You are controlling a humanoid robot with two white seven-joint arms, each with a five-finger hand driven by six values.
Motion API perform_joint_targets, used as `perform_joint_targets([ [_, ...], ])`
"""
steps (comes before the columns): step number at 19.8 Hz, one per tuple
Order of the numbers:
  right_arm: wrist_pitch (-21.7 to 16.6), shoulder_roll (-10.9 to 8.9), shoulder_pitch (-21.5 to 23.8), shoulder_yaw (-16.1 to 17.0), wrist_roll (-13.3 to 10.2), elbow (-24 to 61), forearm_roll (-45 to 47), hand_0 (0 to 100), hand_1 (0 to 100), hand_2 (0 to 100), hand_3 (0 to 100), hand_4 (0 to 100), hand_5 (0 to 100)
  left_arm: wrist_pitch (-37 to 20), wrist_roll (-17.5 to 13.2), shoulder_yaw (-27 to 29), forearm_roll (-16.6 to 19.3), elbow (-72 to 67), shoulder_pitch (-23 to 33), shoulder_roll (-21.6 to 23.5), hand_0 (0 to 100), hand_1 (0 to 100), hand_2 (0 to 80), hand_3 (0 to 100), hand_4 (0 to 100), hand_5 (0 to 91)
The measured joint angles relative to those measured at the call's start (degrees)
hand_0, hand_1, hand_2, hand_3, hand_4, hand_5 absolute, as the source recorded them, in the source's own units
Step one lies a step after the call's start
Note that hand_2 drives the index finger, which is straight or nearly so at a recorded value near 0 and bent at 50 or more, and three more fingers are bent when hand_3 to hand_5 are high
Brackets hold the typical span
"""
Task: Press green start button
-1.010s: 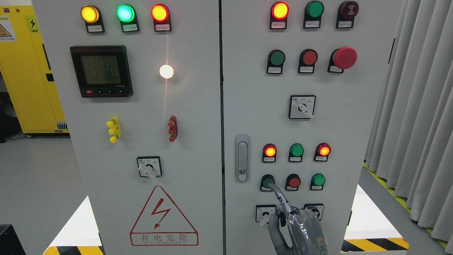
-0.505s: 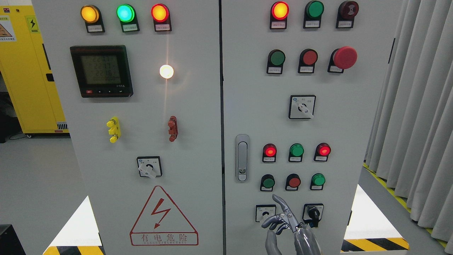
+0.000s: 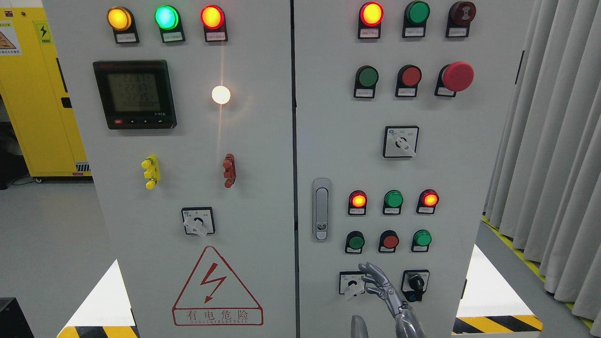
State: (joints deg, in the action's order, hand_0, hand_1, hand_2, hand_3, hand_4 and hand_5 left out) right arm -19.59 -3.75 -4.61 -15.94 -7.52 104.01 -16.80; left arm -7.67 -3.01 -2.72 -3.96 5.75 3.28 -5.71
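Since the earlier frames the right hand (image 3: 382, 291) has been dropping away from the green start button (image 3: 356, 242): a second ago its index fingertip was sitting on that button, and now the hand is hovering low at 5 o'clock, only a little below it.

Largest item: the grey control cabinet (image 3: 263, 155) is filling most of the frame, split into two doors. Grey curtains (image 3: 554, 141) are hanging at 3 o'clock and a yellow cabinet (image 3: 33, 94) is standing at 9 o'clock.

On the left door a digital meter (image 3: 134, 94) is displaying readings at 10 o'clock, with a white lamp (image 3: 220, 95) glowing beside it. Amber, green and red lamps are lighting along the top. A red hazard triangle (image 3: 217, 287) is sitting at 7 o'clock.

On the right door a red mushroom button (image 3: 458, 76) is sitting at 2 o'clock. The door handle (image 3: 321, 209) is standing close to the centre seam.

The green start button is sitting at 5 o'clock, leftmost in the lower row of three buttons, with a red button (image 3: 389, 241) just beside it.

The right hand is hovering below that row, between two rotary switches, its fingers (image 3: 373, 277) loosely spread and holding nothing, overlapping the left switch (image 3: 352, 283).

The left hand is not showing.
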Motion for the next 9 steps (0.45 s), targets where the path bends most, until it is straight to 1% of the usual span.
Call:
perform_joint_targets([
  [9, 0.0, -0.31, 0.51, -0.57, 0.01, 0.88, 0.91, 69, 68, 0, 7, 14, 7, 0.0, 0.0, 0.0, 0.0, 0.0, 0.0, 0.0, 12, 56, 0.0, 0, 0, 0.0],
])
